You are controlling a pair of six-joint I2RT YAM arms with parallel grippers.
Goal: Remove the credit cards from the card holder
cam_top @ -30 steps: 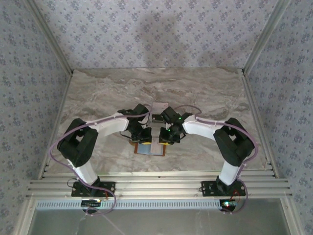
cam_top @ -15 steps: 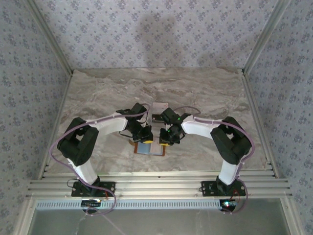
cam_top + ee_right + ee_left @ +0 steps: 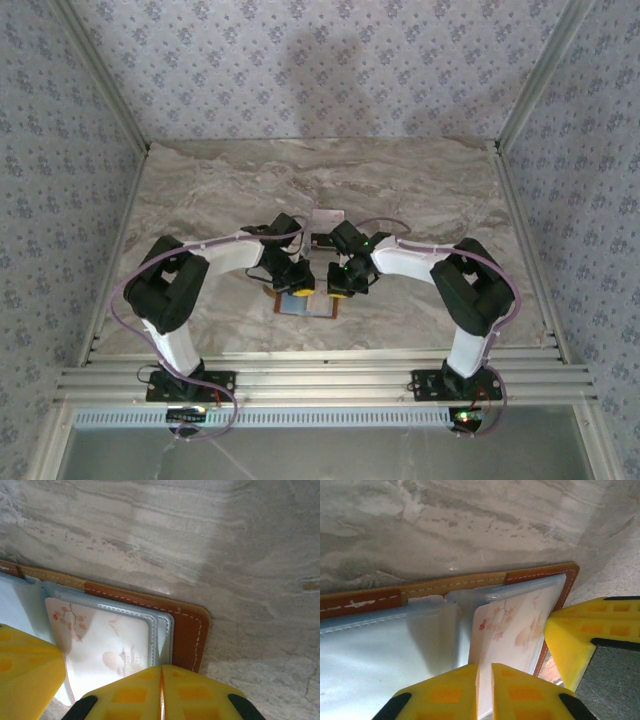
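Orange-brown leather bifold card holder [image 3: 305, 305] lay open and flat on the grey marble-pattern tabletop [image 3: 200, 200], at 6 o'clock from table centre, pale blue-grey lining up.

Whitish-pink rectangular card with blossom print [image 3: 515, 625] sat in the holder's 3 o'clock half. Right wrist view showed it [image 3: 105, 640] behind the clear plastic pocket window [image 3: 161, 630], with the holder's stitched brown border [image 3: 192, 625] just past it at 3 o'clock.

Left gripper [image 3: 297, 290] was down at the holder's 11 o'clock. Its yellow fingers [image 3: 520, 690] stood narrow, a thin slit between them [image 3: 484, 666], right over the card's 9 o'clock edge. Couldn't tell whether they pinched the card or only sat above it.

Right gripper [image 3: 340, 292] was at the holder's 2 o'clock. Its yellow pads [image 3: 200, 695] were pressed together, seam closed [image 3: 161, 669], nothing visible between them, tip over the holder's 3 o'clock border.

The two grippers were just beside each other, the card between them.

Pale flat rectangle [image 3: 325, 218] lay on the table at 12 o'clock from both grippers; too small to identify.
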